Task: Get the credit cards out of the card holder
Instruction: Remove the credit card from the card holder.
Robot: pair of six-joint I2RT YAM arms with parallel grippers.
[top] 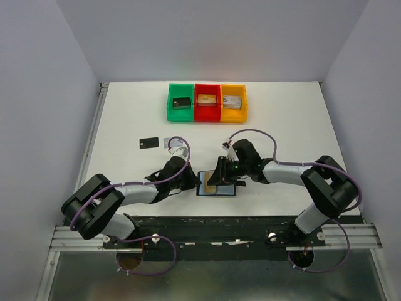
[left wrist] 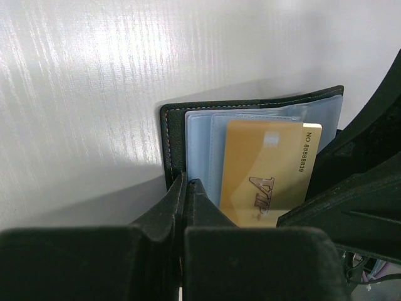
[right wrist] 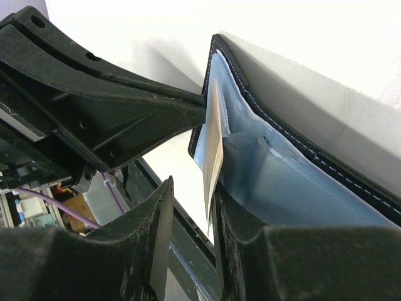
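Left fingers [left wrist: 160, 216] pressed together pinning the wallet [left wrist: 170, 138], I should pinch the card [right wrist: 214, 144] between my spread right fingers [right wrist: 250, 219].

Robot lab, a test cell rather than a home or shop. White table [top: 294, 125] boxed in by plain pale walls [top: 213, 37] at the back and both sides. Two arms, left [top: 125, 194] and right [top: 294, 172], are bolted to a metal rail [top: 213, 237] at the near edge. Loose purple cables [top: 250, 133] run along the arms. Green, red and yellow bins [top: 207, 115] sit in a row near the back. Lighting is flat and even. No furniture or decor in sight.
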